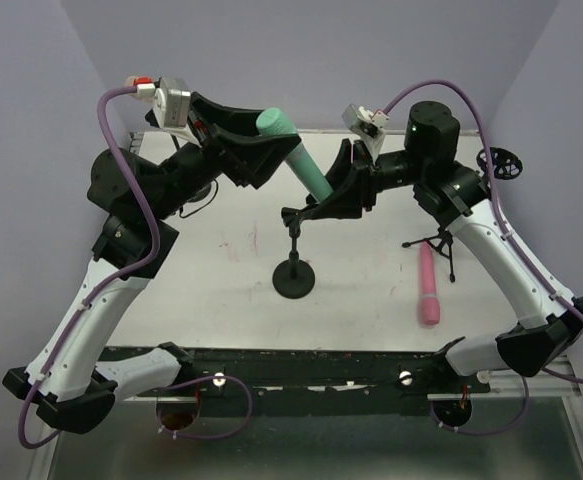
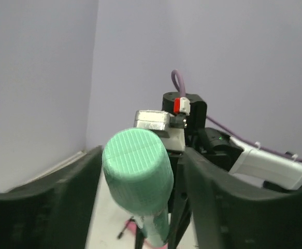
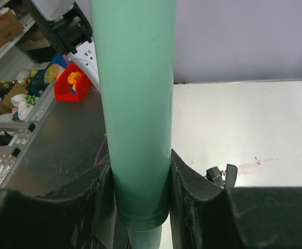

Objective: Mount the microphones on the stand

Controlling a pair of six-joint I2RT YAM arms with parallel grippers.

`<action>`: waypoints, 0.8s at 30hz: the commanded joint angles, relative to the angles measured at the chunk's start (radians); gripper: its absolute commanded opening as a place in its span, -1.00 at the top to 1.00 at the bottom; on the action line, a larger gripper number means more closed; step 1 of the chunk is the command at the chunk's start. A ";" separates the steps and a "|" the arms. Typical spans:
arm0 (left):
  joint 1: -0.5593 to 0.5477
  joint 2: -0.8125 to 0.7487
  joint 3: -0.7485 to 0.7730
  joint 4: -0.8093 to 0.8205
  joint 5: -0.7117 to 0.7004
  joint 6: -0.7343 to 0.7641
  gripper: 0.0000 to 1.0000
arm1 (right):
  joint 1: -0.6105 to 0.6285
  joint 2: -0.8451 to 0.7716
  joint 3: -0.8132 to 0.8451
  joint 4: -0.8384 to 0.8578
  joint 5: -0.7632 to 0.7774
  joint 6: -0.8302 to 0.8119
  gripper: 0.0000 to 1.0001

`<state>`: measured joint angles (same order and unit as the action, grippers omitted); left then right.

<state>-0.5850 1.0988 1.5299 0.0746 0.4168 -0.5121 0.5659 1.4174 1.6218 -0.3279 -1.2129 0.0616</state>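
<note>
Right gripper (image 3: 140, 181) clenched on lower body of mint-teal microphone (image 3: 132, 93), both fingers (image 3: 192, 189) pressed against it. Left gripper (image 2: 143, 155) partly open around the mic's ribbed head, gap on one side; cannot tell if it actually grips. Mic tilted in air above round-base stand (image 1: 294, 270), midway between table (image 1: 201, 290) left and right edges. Pink microphone (image 1: 428, 285) lies flat near right edge, beside small tripod (image 1: 441, 242).
</note>
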 commanded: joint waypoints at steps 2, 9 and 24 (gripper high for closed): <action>-0.003 -0.088 -0.071 -0.002 0.007 0.058 -0.86 | -0.083 -0.066 -0.069 0.110 -0.063 0.081 0.52; 0.034 -0.279 -0.359 -0.042 0.080 0.208 -0.97 | -0.213 -0.127 -0.187 0.185 -0.088 0.090 0.52; 0.077 -0.246 -0.592 -0.190 0.232 0.758 -0.97 | -0.273 -0.150 -0.505 0.256 -0.073 -0.209 0.52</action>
<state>-0.5335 0.8318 1.0039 -0.1707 0.5468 0.0971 0.2935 1.2652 1.1606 -0.1471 -1.2663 -0.0681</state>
